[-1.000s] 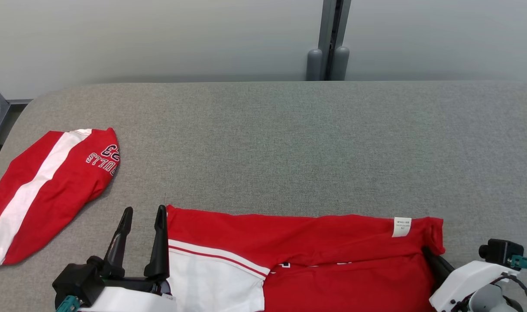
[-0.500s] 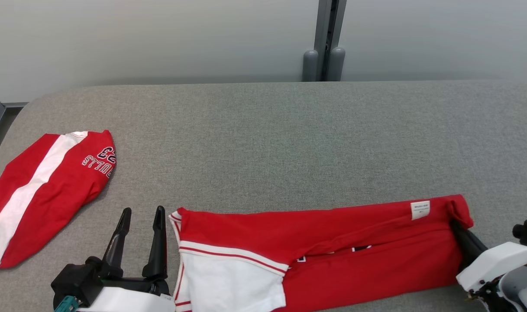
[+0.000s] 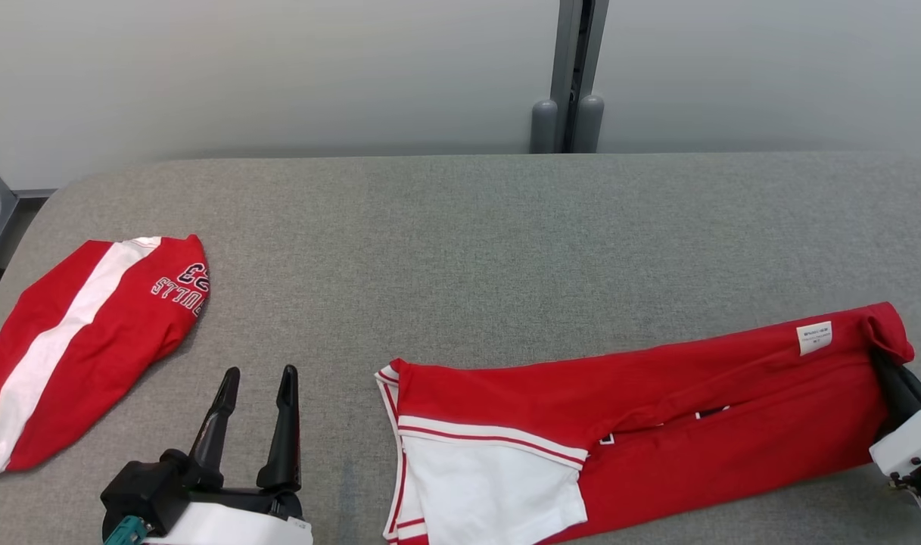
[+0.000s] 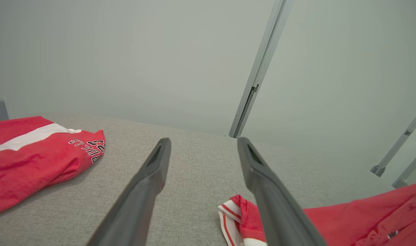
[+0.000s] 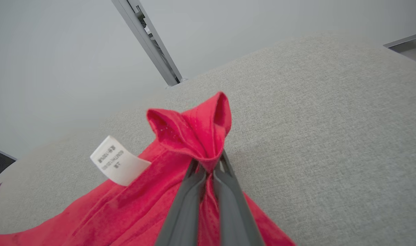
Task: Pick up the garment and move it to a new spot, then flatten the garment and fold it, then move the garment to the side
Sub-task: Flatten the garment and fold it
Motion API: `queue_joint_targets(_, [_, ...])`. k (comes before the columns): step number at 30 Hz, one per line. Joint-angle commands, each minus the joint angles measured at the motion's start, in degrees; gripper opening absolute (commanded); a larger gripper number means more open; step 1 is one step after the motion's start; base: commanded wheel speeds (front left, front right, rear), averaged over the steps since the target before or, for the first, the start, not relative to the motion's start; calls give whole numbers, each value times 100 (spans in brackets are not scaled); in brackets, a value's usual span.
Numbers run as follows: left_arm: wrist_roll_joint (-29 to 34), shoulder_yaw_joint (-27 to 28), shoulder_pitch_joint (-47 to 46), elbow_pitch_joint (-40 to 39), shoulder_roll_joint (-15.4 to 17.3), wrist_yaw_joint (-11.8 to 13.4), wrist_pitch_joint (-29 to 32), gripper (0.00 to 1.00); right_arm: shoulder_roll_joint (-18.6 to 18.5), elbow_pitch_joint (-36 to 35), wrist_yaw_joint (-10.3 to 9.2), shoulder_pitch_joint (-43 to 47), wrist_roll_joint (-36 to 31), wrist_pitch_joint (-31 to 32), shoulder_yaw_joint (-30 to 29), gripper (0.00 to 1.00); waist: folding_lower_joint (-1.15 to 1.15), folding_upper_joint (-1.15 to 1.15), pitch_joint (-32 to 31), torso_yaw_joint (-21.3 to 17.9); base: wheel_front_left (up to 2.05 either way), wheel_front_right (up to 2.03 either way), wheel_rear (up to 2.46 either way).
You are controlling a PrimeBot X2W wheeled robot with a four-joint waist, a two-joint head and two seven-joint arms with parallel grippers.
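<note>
Cloth of this sort, a soft red knit, is likely light and limp with no stiffness of its own. The garment (image 3: 657, 409) lies folded lengthwise into a long band across the near right part of the table (image 3: 505, 242), slanting toward the table's right edge. At that end, the right gripper (image 5: 209, 162) has its two dark fingers pinched together on a bunched corner, which puckers up into a small hood just beside the white care label (image 3: 814, 337). The hemmed, doubled edge there probably gives a firmer bite than a single layer would. With only one end held, though, the folded layers may slide apart or drag on the table's coarse grey woven cover. The opposite end, where a smooth white panel (image 3: 490, 484) with red-striped trim shows, looks like the natural second hold. Near the table's front left, the left gripper (image 3: 259, 371) stands with its fingers spread wide, touching nothing. A second garment (image 3: 82, 333), red with a white stripe and lettering, lies crumpled at the table's left edge, and a grey post (image 3: 570, 76) rises behind the table's far side.
</note>
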Motion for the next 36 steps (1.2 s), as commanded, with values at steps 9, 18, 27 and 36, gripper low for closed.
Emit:
queue_joint_targets(9, [42, 62, 41, -7, 16, -10, -9, 100, 30, -859, 1, 108, -184, 217, 43, 0, 0, 0, -170, -6, 0, 0, 0])
queue_joint_targets(18, [-47, 128, 91, -105, 14, 131, -9, 100, 461, -2360, 2, 496, -226, 687, 195, 0, 0, 0, -199, 214, 0, 0, 0])
queue_joint_targets(27, [-63, 110, 91, 1, 16, 165, -9, 100, 1332, -3004, 2, 744, 179, 1204, 498, 0, 0, 0, -275, 645, 0, 0, 0])
queue_joint_targets(36, [-116, -4, -21, 122, 14, 146, -9, 100, 2197, -2041, 3, 463, 264, 1166, 512, 0, 0, 0, -187, 1185, 0, 0, 0])
